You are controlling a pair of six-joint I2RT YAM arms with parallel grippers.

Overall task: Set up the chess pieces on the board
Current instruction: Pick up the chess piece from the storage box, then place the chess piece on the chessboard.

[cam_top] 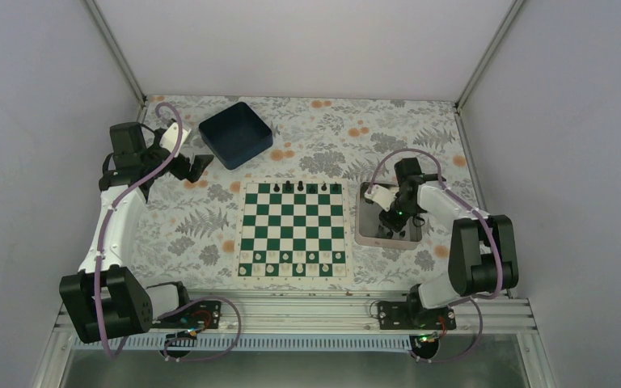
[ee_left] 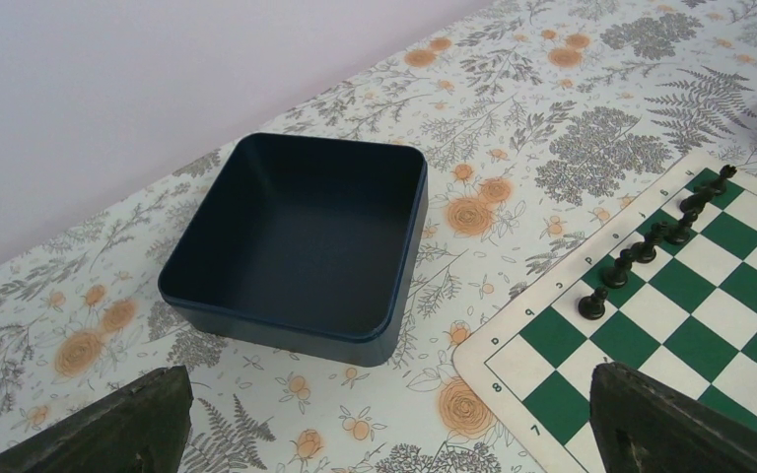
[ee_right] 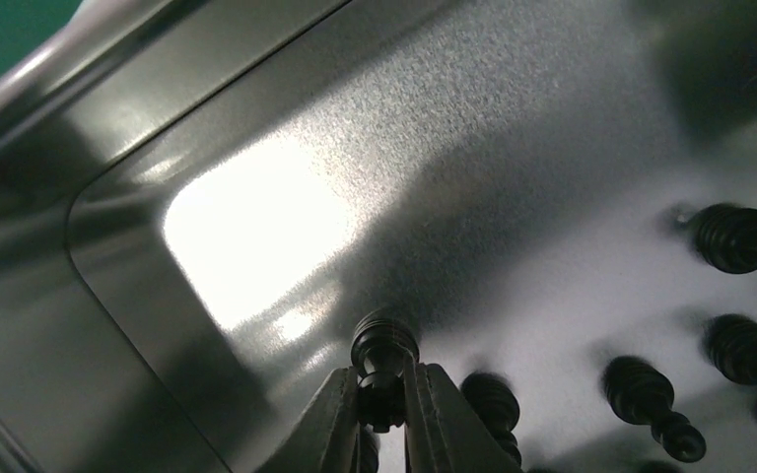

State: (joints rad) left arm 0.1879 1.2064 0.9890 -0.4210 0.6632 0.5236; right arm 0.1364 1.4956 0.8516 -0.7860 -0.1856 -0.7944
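Note:
The green and white board [cam_top: 293, 230] lies mid-table, and its corner shows in the left wrist view [ee_left: 710, 315]. Several black chess pieces [cam_top: 300, 187] stand along its far row [ee_left: 641, 251]. My right gripper [cam_top: 390, 225] reaches down into the silver tray [cam_top: 365, 234]. In the right wrist view its fingers [ee_right: 382, 379] are shut on a black chess piece [ee_right: 384, 345] just over the tray floor. More black pieces [ee_right: 641, 389] lie beside it. My left gripper [cam_top: 198, 166] hovers open and empty [ee_left: 389, 384] near the board's far left corner.
A dark blue square bin [cam_top: 235, 133] sits empty at the back left, right ahead of the left gripper [ee_left: 306, 236]. White pieces [cam_top: 291, 260] line the board's near rows. The tray wall [ee_right: 108, 108] rises left of the held piece.

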